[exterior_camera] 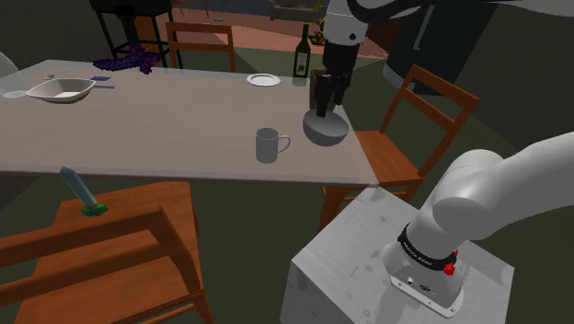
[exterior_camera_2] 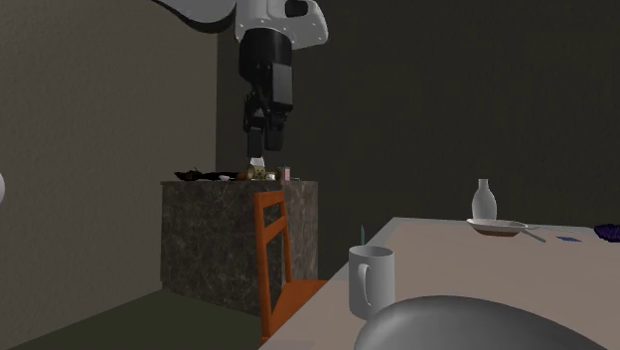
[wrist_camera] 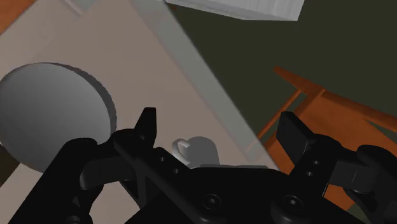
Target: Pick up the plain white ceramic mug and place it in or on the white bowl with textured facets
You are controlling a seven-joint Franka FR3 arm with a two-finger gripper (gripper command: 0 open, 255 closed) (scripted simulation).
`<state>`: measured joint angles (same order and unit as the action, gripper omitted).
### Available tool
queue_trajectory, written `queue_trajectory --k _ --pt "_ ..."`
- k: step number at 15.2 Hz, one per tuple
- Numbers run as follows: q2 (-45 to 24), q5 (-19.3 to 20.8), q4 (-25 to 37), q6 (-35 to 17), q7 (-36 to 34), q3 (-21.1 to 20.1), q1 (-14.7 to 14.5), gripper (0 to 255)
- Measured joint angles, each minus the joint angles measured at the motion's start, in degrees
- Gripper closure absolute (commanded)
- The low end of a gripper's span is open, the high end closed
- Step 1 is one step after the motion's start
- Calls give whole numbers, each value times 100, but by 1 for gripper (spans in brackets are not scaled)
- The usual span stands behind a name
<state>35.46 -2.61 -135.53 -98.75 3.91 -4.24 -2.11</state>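
Claw: the black claw (wrist_camera: pixel 219 118) is staying released, with its two fingers (wrist_camera: pixel 147 124) standing wide apart and gripping nothing.
Claw place: in the shoulder view the claw (exterior_camera: pixel 323 103) is hanging in the upper middle of the frame, over the table (exterior_camera: pixel 166 129). In the second exterior view the claw (exterior_camera_2: pixel 257 149) is hanging in the upper left, high up.
Mug by the claw: in the wrist view the pale grey mug (wrist_camera: pixel 201 151) is showing between the two fingers, down below them and not touching them.
Mug place: in the shoulder view the mug (exterior_camera: pixel 267 145) is standing upright on the table in the middle of the frame, lower than the claw and to its left, with its handle pointing right. In the second exterior view the mug (exterior_camera_2: pixel 371 280) is sitting at the bottom middle, well under the claw.
Bowl: the grey bowl (exterior_camera: pixel 326 131) is sitting on the table just right of the mug, not touching it. In the wrist view the bowl (wrist_camera: pixel 54 114) is showing a smooth edge.
Bottle: a dark bottle (exterior_camera: pixel 302 52) is standing at the far edge of the table, and its pale label is too small to read.
Arm band: a black band (exterior_camera: pixel 425 253) is wrapping the arm at the lower right, and its white letters are too small to read.
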Motion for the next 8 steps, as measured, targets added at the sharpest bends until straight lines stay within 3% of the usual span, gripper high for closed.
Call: queue_trajectory --k 8 --pt "-1388 25 157 -1456 21 -194 -74 0"
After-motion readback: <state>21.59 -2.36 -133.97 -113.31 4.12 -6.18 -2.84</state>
